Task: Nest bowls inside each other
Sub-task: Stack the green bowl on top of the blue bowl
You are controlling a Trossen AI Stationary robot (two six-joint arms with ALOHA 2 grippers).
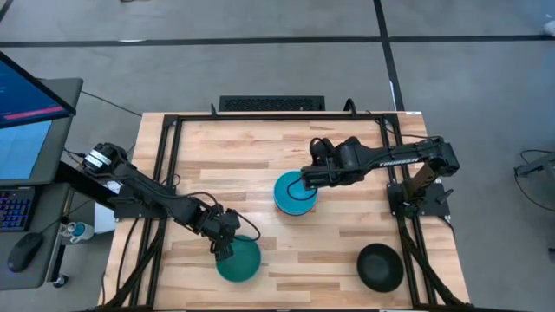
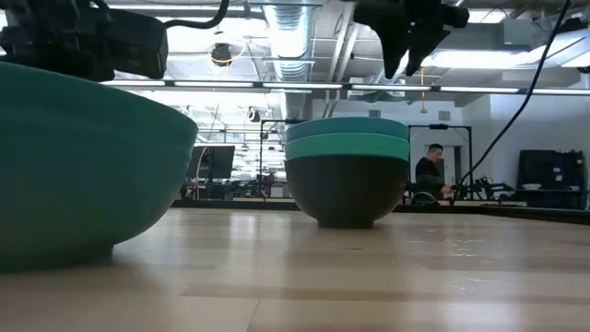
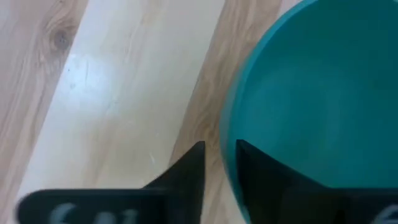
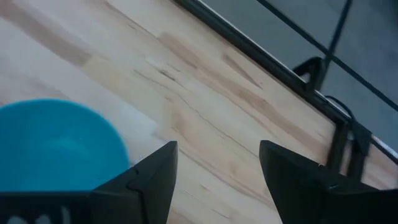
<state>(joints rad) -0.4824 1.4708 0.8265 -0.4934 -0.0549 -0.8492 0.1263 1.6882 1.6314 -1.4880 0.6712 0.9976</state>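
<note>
A stack of three bowls (image 1: 295, 194) stands mid-table: black at the bottom, then two cyan-blue ones (image 2: 348, 138). A darker teal-green bowl (image 1: 241, 260) rests on its base near the table's near edge and looms large in the low view (image 2: 83, 175). A lone black bowl (image 1: 380, 266) sits at the near right. My left gripper (image 1: 228, 246) is at the teal-green bowl's left rim, closing on it. My right gripper (image 1: 306, 180) hangs open just above the stack's far-right side (image 4: 217, 146); the top blue bowl (image 4: 56, 146) shows beside its fingers. My left gripper (image 3: 221, 146) has the teal-green bowl's rim (image 3: 229, 134) on its left side between the two fingers, one finger inside the bowl (image 3: 273, 180) and one outside (image 3: 186, 177). The fingers come from above and the left, slanting down. The bowl stands upright on the table.
A black metal frame (image 1: 169, 156) borders the wooden table (image 1: 347, 234) on its left, far and right sides. Bare wood lies between the stack and the two single bowls. A monitor and keyboard stand off the table's left. A person shows in the room far behind (image 2: 429, 175).
</note>
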